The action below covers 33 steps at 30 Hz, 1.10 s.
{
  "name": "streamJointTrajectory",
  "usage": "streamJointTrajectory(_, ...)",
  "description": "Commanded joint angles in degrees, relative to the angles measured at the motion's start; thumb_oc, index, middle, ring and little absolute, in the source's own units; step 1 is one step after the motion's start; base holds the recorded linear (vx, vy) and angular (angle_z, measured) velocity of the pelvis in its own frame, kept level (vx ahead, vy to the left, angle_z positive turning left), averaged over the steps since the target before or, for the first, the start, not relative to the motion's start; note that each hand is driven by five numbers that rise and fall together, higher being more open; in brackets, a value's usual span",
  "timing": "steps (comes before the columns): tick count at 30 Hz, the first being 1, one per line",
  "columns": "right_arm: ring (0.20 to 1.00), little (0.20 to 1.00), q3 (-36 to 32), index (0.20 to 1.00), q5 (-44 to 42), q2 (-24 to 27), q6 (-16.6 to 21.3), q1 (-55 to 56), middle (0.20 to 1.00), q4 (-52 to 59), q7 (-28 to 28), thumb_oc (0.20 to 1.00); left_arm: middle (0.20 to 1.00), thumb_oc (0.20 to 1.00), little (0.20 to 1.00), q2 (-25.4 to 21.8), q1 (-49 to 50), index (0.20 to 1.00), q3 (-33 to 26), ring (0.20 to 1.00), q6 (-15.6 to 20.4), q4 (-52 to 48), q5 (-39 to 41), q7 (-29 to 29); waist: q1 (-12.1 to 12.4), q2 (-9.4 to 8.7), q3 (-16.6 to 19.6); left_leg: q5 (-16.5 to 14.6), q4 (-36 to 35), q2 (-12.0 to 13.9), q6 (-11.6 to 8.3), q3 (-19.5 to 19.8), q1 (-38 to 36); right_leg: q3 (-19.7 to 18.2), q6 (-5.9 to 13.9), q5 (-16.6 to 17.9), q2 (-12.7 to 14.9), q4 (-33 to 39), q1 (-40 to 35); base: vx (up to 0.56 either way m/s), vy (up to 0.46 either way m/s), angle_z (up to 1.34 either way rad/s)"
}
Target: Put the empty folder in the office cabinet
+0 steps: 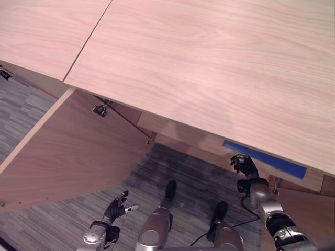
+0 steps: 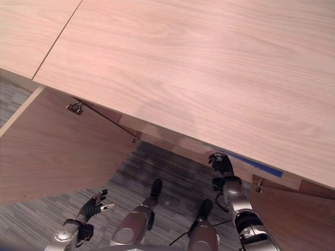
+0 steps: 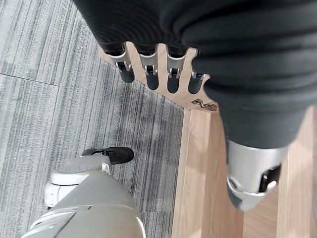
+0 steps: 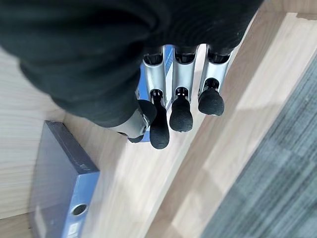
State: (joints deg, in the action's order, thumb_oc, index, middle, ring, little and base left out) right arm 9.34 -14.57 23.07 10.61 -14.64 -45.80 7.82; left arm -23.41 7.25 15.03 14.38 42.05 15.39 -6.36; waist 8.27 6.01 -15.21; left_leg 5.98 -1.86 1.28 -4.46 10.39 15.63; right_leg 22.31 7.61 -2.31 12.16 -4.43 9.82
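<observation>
The right hand's fingers (image 4: 181, 111) hang loosely bent with dark tips close together, and they hold nothing; pale wood of the cabinet shelf (image 4: 148, 183) shows past them. The right hand (image 1: 245, 166) sits at the front edge of the cabinet opening, just under the overhanging top, on the right of the scene.

The blue folder (image 4: 59, 173) lies flat on that wooden shelf inside the cabinet, clear of the fingers and not touched by them. Its spine, with a round finger hole, faces outward. From the head views another blue folder appears as a blue strip (image 1: 264, 158) just beneath the edge of the cabinet top (image 1: 209, 68), just right of the right hand.

The left hand (image 1: 118, 205) hangs low on the near left above the grey carpet (image 1: 63, 225), well apart from the folder. Its fingers (image 3: 148, 74) are fairly straight and fully spread, gripping nothing.

An opened cabinet door (image 1: 68, 151) swings out to the left, with a metal hinge (image 1: 99, 110) near its top inner corner. The light wooden top spans the far part of the scene.
</observation>
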Motion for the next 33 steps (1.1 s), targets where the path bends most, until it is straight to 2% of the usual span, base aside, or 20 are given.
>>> streamJointTrajectory(1, 0.200, 0.200, 1.27, 0.200, -0.71, 0.82, 1.26, -0.47, 0.200, 0.16, 1.06, 0.200, 1.000, 1.000, 1.000, -3.45, 0.30, 1.000, 2.29, 1.000, 1.64, -1.30, 1.27, -0.51, 1.13, -0.02, -0.05, -5.85, 0.75, 1.41, -1.59, 3.99, -1.12, -2.49, 2.03, -3.11, 2.59, -8.28, 2.49, 0.00, 0.000, 0.00)
streamJointTrajectory(12, 0.200, 0.200, 0.78, 0.200, -4.55, 1.37, -0.08, -6.61, 0.200, -13.34, 1.67, 0.200, 1.000, 1.000, 1.000, -4.88, -0.33, 1.000, 4.99, 1.000, 1.47, -2.74, 2.54, -1.31, 2.58, 1.33, -0.60, -5.76, 1.35, 0.76, -1.42, 4.31, -0.27, -2.44, 1.99, -3.32, 3.00, -9.15, 3.15, 0.00, 0.000, 0.01)
streamJointTrajectory(33, 0.200, 0.200, -1.71, 0.200, -7.13, 7.34, -0.84, -13.72, 0.200, -21.13, 2.76, 0.200, 1.000, 1.000, 1.000, -6.86, -0.20, 1.000, 8.32, 1.000, 1.24, -5.29, 2.60, -3.12, 4.39, 4.67, -1.59, -5.38, 1.92, 0.01, -1.37, 4.90, 1.54, -2.62, 2.09, -4.04, 3.80, -10.94, 5.38, 0.00, 0.000, 0.00)
